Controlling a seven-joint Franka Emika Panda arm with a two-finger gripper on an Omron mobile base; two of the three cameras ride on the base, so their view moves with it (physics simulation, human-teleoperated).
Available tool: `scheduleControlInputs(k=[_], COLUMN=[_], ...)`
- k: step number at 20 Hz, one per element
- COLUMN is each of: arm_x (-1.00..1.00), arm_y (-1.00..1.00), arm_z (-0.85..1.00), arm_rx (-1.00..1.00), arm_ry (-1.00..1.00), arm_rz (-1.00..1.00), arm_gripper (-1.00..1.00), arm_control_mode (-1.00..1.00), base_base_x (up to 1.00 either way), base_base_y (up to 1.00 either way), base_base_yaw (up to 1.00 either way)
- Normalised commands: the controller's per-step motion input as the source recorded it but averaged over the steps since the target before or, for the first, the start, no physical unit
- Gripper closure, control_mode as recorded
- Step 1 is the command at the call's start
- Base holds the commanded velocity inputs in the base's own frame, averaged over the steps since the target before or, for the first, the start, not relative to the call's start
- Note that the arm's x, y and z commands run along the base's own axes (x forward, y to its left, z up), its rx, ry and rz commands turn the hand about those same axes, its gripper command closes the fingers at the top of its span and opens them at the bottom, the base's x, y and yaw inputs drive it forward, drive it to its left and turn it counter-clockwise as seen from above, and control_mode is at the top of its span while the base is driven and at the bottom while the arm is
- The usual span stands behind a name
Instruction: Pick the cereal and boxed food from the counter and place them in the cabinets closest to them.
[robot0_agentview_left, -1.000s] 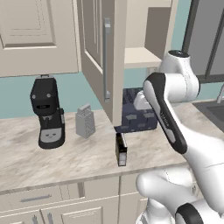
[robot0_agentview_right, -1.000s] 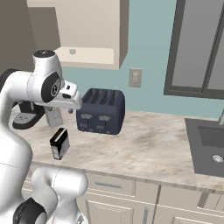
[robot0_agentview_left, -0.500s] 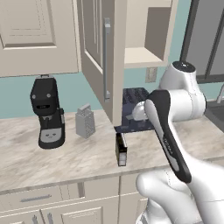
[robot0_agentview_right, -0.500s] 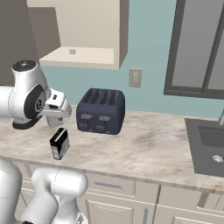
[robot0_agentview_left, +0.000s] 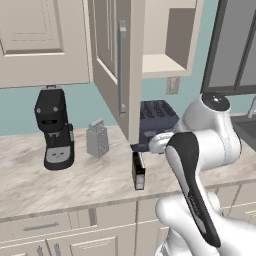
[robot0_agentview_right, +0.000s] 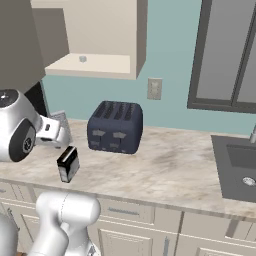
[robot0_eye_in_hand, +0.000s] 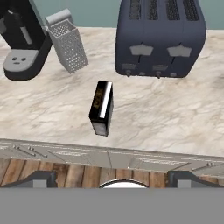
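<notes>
The tool (robot0_eye_in_hand: 112, 177) hung spread wide and empty above the small black box (robot0_eye_in_hand: 101, 107) standing on the worktop (robot0_eye_in_hand: 166, 109)

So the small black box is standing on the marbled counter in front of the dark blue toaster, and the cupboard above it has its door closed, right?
Not quite. The small black box does stand on the marbled counter in front of the dark blue four-slot toaster, but the cream wall cupboard above has its door swung open, baring a pale shelf. The left base view shows this.
</notes>
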Motion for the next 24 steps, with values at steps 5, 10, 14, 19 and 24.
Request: scheduleControlInputs(k=[5,10,14,19,24], arm_x=[0.06,0.17,0.19,0.14,0.08], arm_y=[0.14,0.09,0.05,0.01,0.01], arm_z=[-0.13,-0.1,-0.08,-0.17,-0.33], arm_rx=[-0.01,0.0,0.0,0.0,0.0], arm_ry=[-0.02,0.0,0.0,0.01,0.02], arm_rz=[-0.01,-0.02,-0.03,-0.02,-0.01], arm_gripper=[-1.0,-1.0,-1.0,-1.0,-1.0], arm_control_mode=[-1.0,-1.0,-1.0,-1.0,-1.0], base_base_x=[0.0,0.0,0.0,0.0,0.0], base_base_y=[0.0,0.0,0.0,0.0,0.0], base_base_yaw=[0.0,0.0,0.0,0.0,0.0])
